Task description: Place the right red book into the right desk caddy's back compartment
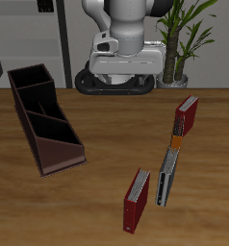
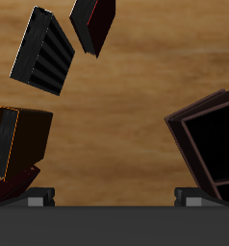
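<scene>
Red book point(image 1: 137, 202) is seen upright on the bench point(image 1: 97, 207), nearest the front edge, just beside a grey-black book point(image 1: 165, 177). Farther back a shorter red book point(image 1: 186, 119) lies. Caddy point(image 1: 44, 115) stands well apart, its back compartment point(image 1: 31, 77) farthest. Gripper is open; nothing is grasped.

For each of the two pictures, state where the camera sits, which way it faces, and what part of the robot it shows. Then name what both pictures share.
Exterior view: in front of and above the table, facing the robot's base at the back; the claw is in sight.
Wrist view: on the arm's end, looking down at the tabletop; only two finger stubs show.
Shared: the caddy, the dark red book, the grey-black book and the shorter red book.
</scene>
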Available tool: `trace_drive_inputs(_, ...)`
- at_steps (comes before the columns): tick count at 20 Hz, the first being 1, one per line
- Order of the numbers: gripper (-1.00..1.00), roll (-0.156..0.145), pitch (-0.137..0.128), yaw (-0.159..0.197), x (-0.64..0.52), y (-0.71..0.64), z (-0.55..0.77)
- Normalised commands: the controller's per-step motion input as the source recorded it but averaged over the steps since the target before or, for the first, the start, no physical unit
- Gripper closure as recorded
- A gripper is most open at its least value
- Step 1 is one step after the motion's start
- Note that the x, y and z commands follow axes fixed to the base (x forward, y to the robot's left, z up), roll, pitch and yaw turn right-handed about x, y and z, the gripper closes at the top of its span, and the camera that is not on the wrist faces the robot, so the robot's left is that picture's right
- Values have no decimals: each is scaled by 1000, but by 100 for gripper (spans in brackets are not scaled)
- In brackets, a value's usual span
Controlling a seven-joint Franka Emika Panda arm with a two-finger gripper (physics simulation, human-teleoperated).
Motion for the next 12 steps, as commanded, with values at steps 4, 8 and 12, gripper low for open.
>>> trace_drive_inputs(4, -100, -52, -30, 24, 301, 111, 105)
trace_drive_inputs(8, -100, -8, -22, -7, 228, 71, 98)
trace_drive_inputs(12, -100, -21, -25, -11, 325, 77, 141)
